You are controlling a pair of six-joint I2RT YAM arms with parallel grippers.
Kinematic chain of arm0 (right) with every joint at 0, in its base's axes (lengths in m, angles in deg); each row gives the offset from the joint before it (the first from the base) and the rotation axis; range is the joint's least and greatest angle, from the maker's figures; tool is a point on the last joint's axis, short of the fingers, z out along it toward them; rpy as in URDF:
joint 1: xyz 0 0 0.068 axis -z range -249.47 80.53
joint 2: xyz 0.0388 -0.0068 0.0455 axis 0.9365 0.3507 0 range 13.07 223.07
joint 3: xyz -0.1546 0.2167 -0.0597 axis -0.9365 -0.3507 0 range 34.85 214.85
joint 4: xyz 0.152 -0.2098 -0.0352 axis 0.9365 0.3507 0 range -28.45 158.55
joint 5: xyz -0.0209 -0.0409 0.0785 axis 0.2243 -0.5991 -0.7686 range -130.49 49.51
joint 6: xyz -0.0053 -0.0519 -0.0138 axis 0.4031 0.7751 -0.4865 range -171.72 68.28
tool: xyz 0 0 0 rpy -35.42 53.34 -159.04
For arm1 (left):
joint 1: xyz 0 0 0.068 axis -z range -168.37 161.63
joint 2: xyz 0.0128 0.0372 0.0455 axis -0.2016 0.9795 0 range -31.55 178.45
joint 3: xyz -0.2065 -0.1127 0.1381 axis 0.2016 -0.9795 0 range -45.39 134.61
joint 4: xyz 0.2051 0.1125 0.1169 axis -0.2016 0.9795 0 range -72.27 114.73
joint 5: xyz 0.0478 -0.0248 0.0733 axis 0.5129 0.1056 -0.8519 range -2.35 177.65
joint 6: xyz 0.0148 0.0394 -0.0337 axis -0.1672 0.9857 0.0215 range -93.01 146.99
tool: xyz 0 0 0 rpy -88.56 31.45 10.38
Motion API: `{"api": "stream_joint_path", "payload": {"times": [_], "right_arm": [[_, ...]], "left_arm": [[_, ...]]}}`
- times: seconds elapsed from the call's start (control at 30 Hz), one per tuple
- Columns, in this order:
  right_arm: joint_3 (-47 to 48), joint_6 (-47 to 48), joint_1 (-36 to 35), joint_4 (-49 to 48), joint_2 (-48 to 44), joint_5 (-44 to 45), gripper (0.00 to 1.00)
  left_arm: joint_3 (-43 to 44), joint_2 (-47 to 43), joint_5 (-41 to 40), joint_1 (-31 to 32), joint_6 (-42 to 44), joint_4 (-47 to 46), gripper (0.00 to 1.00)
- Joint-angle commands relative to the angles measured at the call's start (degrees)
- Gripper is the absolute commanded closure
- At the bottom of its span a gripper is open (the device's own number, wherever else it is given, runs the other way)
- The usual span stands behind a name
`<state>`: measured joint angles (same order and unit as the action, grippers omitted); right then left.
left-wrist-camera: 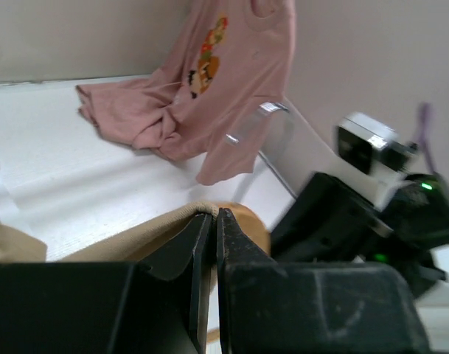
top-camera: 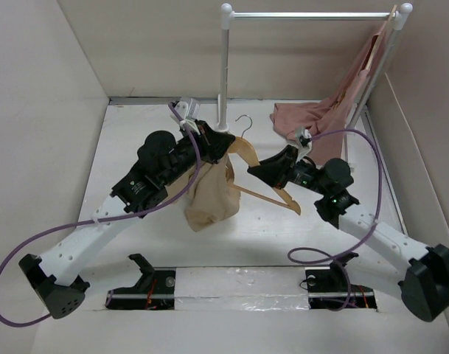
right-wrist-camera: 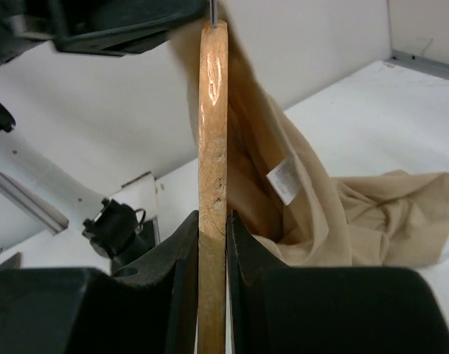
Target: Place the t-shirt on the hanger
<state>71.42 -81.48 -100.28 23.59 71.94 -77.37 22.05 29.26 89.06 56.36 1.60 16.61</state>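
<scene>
The left gripper [left-wrist-camera: 213, 221], its jaws pressed together on the edge of the t-shirt [top-camera: 209, 195] that hung mid-table at one end of the hanger [right-wrist-camera: 213, 110], needed, it seemed, to pull the neck slowly along the wood while the right gripper [right-wrist-camera: 213, 228] pinched the hanger firmly.

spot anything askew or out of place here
The t-shirt is on only one arm of the hanger, bunched and dangling; the other arm is bare. A pink garment slumps from the right end of the rail, part crumpled on the table.
</scene>
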Motion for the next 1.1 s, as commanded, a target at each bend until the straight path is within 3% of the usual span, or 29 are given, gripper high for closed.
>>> {"api": "stream_joint_path", "payload": {"times": [0.0, 0.07, 0.2, 0.37, 0.47, 0.57, 0.63, 0.67, 0.73, 0.9, 1.07], "right_arm": [[0.7, -7.4, -0.2, -27.6, 5.4, 1.2, 1.0], [2.0, -10.8, -0.2, -35.5, 10.1, 1.6, 1.0], [5.6, -10.9, -3.0, -38.0, 18.4, 4.3, 1.0], [8.7, -16.6, -5.4, -49.0, 26.9, 5.9, 1.0], [7.9, -16.9, -4.9, -51.5, 26.5, 9.4, 1.0], [4.6, -13.4, -2.9, -47.8, 19.0, 13.8, 1.0], [4.1, -7.4, -2.3, -39.1, 14.6, 15.6, 1.0], [4.1, -5.6, -2.3, -33.5, 10.6, 17.5, 1.0], [4.0, -3.6, -2.3, -28.8, 7.5, 20.0, 1.0], [2.2, -2.1, -2.3, -27.4, 4.0, 23.4, 1.0], [0.2, -2.8, -1.1, -29.1, 2.3, 25.2, 1.0]], "left_arm": [[-1.2, -3.4, 7.3, 0.7, -0.8, -5.3, 1.0], [-0.5, -3.4, 8.1, 0.7, -0.2, -3.7, 1.0], [-0.1, -2.5, 14.0, 0.7, 0.7, -4.1, 1.0], [3.7, 2.9, 17.6, 0.7, 2.6, -1.7, 1.0], [5.0, 5.4, 21.4, 0.7, 2.8, -2.1, 1.0], [7.2, 6.3, 18.4, 0.7, 4.3, 1.0, 1.0], [5.9, 5.1, 15.4, 0.7, 4.2, 0.1, 0.78], [6.0, 5.1, 13.9, 0.7, 4.3, -0.1, 0.52], [7.7, 5.9, 12.8, 0.7, 4.6, 0.9, 0.37], [8.1, 6.2, 11.7, 0.7, 3.7, -1.2, 0.28], [4.2, 1.3, 4.5, 0.7, 0.8, -7.1, 0.29]]}}
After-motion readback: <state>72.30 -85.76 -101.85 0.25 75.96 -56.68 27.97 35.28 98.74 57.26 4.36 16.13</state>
